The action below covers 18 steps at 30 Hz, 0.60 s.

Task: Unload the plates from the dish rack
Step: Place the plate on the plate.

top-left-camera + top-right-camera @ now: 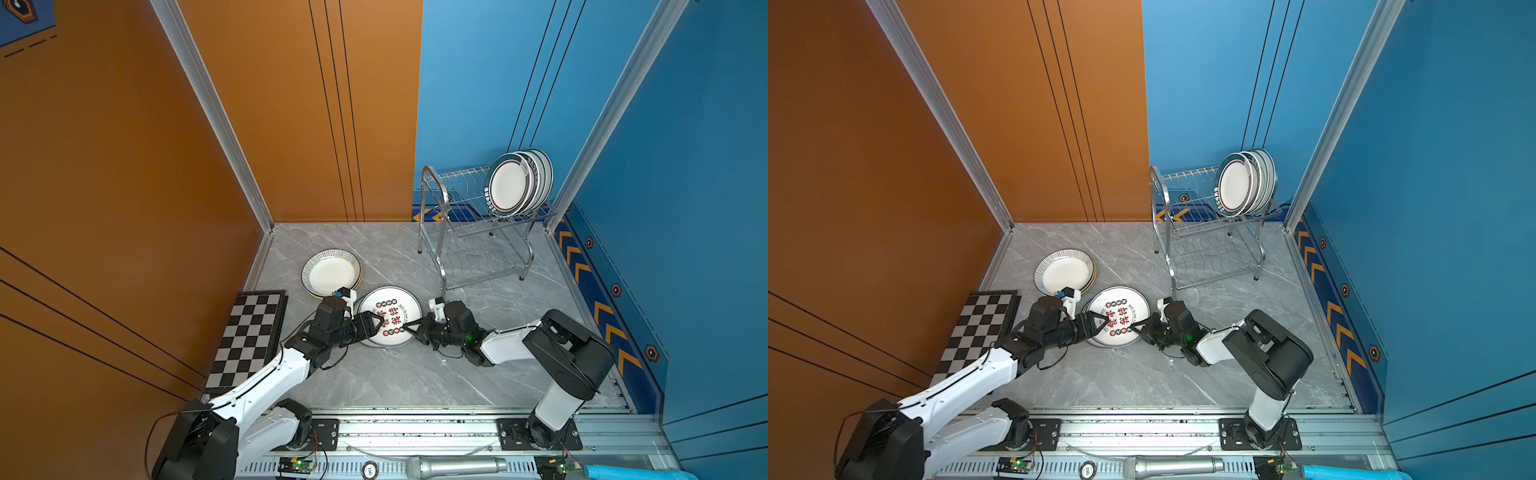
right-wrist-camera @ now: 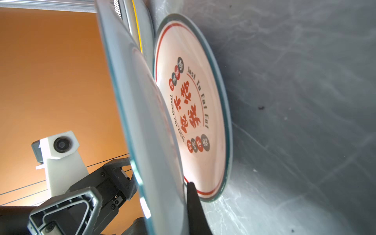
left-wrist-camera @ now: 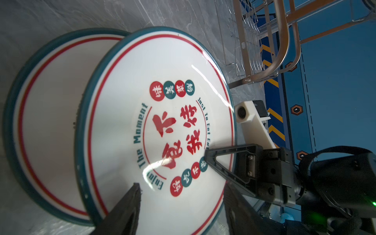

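A white plate (image 1: 390,316) (image 1: 1119,316) with red characters hangs tilted just above a like plate (image 3: 46,122) (image 2: 203,101) lying flat on the table. My right gripper (image 1: 405,328) (image 1: 1133,329) is shut on its right rim; one finger (image 2: 192,199) lies on the plate's face. My left gripper (image 1: 380,326) (image 1: 1106,324) (image 3: 183,187) straddles the opposite rim, one finger over the face and one behind the edge, not yet closed on it. The dish rack (image 1: 434,187) (image 1: 1163,187) stands at the back right with several dark-banded plates (image 1: 515,185) (image 1: 1241,185) upright on its top tier.
A stack of striped-rim plates (image 1: 331,274) (image 1: 1064,272) lies on the table just behind my left wrist. A chequered board (image 1: 249,332) lies at the left wall. The rack's lower tier (image 1: 482,266) holds nothing. A microphone (image 1: 457,465) lies on the front rail.
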Available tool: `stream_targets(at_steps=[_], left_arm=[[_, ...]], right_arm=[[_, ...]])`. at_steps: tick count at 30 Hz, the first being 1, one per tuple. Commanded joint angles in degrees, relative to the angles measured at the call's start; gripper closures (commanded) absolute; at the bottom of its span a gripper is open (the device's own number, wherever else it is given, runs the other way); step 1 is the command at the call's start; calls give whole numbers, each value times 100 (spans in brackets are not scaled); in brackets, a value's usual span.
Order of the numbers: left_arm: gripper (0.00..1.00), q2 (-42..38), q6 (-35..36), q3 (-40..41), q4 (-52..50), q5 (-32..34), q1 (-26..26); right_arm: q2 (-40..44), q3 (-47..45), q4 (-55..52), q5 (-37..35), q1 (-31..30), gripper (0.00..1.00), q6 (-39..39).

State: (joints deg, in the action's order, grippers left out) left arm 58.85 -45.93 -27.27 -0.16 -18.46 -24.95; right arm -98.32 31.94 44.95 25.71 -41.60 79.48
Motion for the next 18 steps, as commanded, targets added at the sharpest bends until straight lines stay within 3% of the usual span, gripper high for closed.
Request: stream_targets(at_steps=[1,8,18], left_arm=[[34,-344,252,-7,-661,78,109],[36,-868,488,-133,-1838,410,486],[41,-274,408,9,-956,-44,661]], right_arm=[[178,185,54,-1,37,100,-142],[232,253,-100,-68,38,100,-203],[363,504,-562,-91,-42,100,-412]])
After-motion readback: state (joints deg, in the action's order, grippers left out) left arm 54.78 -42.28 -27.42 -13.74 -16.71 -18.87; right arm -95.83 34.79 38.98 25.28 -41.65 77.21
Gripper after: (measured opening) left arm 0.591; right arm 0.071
